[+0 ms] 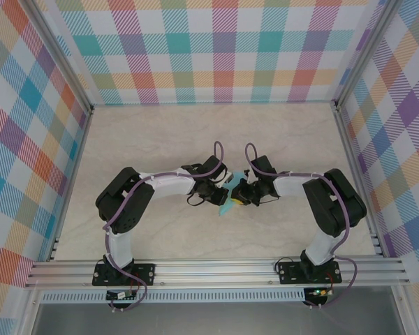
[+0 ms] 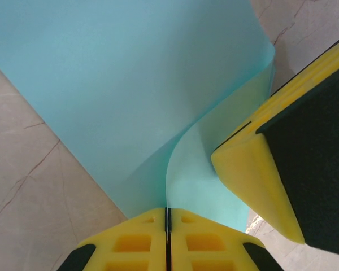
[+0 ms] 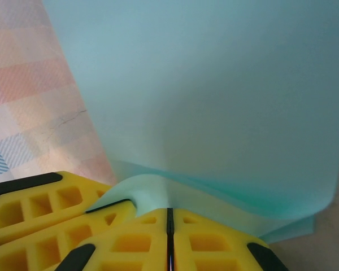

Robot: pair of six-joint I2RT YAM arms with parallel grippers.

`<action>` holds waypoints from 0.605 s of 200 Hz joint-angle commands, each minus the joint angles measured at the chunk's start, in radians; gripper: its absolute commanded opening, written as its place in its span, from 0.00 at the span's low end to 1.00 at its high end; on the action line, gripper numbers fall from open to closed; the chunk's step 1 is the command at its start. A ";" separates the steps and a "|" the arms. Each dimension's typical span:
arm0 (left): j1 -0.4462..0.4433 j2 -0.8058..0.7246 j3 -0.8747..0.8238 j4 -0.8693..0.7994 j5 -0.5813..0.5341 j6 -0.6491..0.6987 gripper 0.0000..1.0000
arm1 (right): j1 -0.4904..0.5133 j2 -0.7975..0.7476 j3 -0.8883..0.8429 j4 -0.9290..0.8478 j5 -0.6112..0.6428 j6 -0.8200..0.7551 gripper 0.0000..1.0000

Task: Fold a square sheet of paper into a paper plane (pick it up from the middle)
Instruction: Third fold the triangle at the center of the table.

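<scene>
The square sheet of paper [image 1: 227, 206], light turquoise, hangs between my two grippers above the middle of the table. In the left wrist view the paper [image 2: 130, 84] is doubled over in a soft curve, and my left gripper [image 2: 168, 217] is shut on its edge. My right gripper [image 3: 170, 217] is shut on the same paper [image 3: 214, 96], which bends over just ahead of the jaws. The two grippers sit close together, the left gripper [image 1: 218, 197] almost touching the right gripper [image 1: 241, 197]. A yellow right finger [image 2: 260, 175] presses beside the sheet. A paper plane is out of view.
The pale marbled table [image 1: 160, 139] lies below, ringed by checked walls [image 1: 209, 49] at the back and both sides. An aluminium rail [image 1: 216, 269] runs along the near edge, where both arm bases are bolted.
</scene>
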 commanded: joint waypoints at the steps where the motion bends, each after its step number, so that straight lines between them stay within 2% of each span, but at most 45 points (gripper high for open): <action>1: 0.015 0.015 -0.011 -0.027 -0.033 0.015 0.07 | 0.005 0.012 -0.020 -0.006 0.019 -0.011 0.09; 39: 0.014 0.021 -0.012 -0.027 -0.024 0.014 0.07 | 0.004 0.018 -0.031 -0.004 0.014 -0.009 0.10; 85: 0.014 0.030 -0.010 -0.033 -0.022 0.021 0.07 | -0.017 -0.079 -0.011 -0.006 0.003 -0.007 0.12; 121: 0.013 0.030 -0.012 -0.031 -0.019 0.020 0.07 | -0.043 -0.040 -0.007 0.005 -0.001 -0.015 0.10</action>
